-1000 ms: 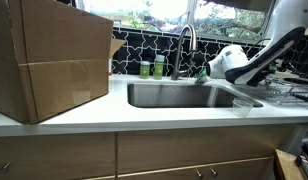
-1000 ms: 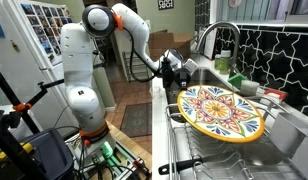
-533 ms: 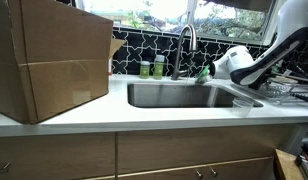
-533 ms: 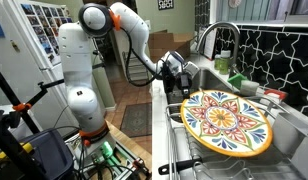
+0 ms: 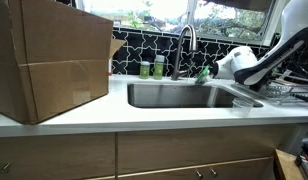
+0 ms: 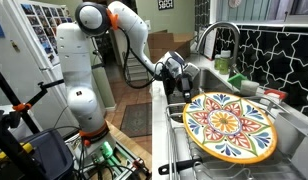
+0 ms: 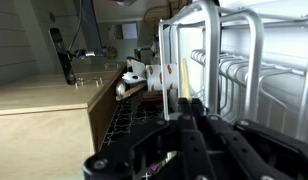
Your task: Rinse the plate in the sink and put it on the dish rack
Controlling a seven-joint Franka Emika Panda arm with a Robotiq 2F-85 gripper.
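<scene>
The plate point(image 6: 231, 125), round with a bright flower pattern, is held tilted over the dish rack point(image 6: 186, 160) beside the sink. In an exterior view my white arm point(image 5: 234, 62) shows at the right end of the counter, by the rack point(image 5: 286, 92). My gripper point(image 6: 180, 88) is shut on the plate's far rim. In the wrist view the black fingers point(image 7: 190, 112) are closed on the plate's thin edge point(image 7: 184, 82), with the rack's metal wires point(image 7: 216, 55) right in front.
The steel sink point(image 5: 179, 95) with its curved faucet point(image 5: 186, 42) point(image 6: 220, 35) lies mid-counter. Two green bottles point(image 5: 152, 68) stand behind the sink. A large cardboard box point(image 5: 49, 60) fills the other end of the counter. The robot base point(image 6: 91, 152) stands on a wooden table.
The plate has moved away from the sink and lower over the dish rack, still held by my gripper. The arm has shifted slightly toward the rack.
</scene>
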